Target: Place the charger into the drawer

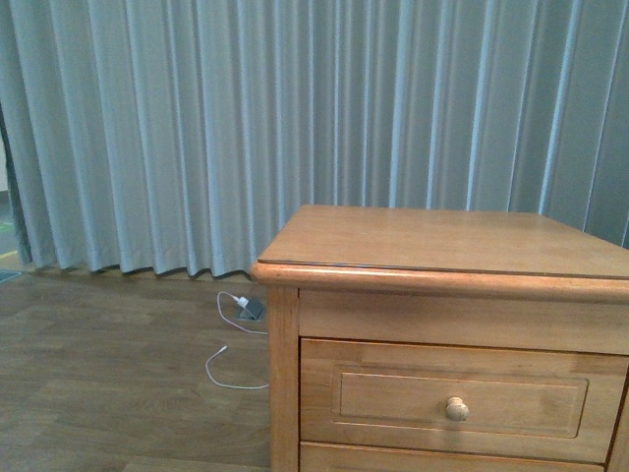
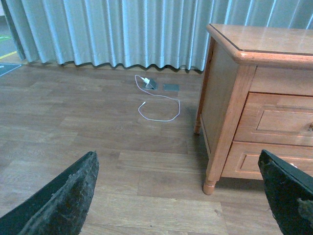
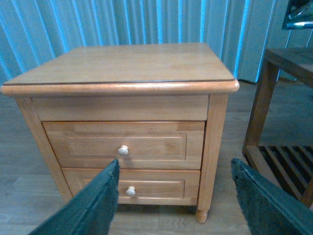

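The upper, taller light-wood drawer [image 1: 462, 398] with a recessed panel front is sitting shut, flush in the light-wood nightstand [image 1: 442, 246]. Its long axis is running level across the cabinet's front, and its face and single round wooden knob [image 1: 457, 408] are pointing out toward the robot. The shorter lower drawer [image 3: 129, 183] is sitting shut directly beneath it. In the right wrist view, the right gripper [image 3: 174, 164] is hanging in front of the nightstand, apart from it. Its dark fingers [image 3: 93, 205] are spreading wide with nothing between them, and the upper drawer's knob is showing just past one fingertip, lined up roughly with the gap. In the left wrist view, the left gripper [image 2: 177, 155] is hovering over the brown wood-plank floor [image 2: 73, 122] off the nightstand's side. Its dark fingers [image 2: 68, 196] are likewise gaping wide and gripping nothing, and the drawer is lying well apart from it, seen at an angle. Where the black-cabled charger is lying cannot be told from these views. A white-cabled charger is plugged into a grey floor socket near the pleated pale grey-blue curtain [image 1: 197, 128], with its cable looping loosely toward the robot. A dark wooden slatted shelf unit [image 3: 283, 98] is standing beside the nightstand.
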You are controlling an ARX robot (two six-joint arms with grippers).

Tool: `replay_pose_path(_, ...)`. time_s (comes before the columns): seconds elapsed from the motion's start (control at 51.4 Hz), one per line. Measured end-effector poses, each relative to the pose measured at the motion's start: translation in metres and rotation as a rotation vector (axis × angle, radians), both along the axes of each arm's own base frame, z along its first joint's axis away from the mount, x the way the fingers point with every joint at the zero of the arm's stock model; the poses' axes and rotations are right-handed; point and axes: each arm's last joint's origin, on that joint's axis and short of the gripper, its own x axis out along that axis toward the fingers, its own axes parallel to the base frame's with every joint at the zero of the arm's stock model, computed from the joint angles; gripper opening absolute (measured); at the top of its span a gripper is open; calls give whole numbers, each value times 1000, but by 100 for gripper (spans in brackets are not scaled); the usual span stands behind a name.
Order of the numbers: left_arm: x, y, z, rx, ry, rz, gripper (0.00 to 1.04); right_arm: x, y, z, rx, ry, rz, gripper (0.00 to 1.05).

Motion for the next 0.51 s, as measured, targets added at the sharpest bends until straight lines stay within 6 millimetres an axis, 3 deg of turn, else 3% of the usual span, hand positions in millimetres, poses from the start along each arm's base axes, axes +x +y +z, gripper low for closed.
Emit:
replay_pose_path(0.351, 0, 0, 0, 0, 0, 0, 99, -7, 0, -17, -21, -3, 3, 1)
replay_pose_path(0.506, 0, 0, 0, 0, 0, 0, 99, -9, 0, -22, -23, 2, 2, 2)
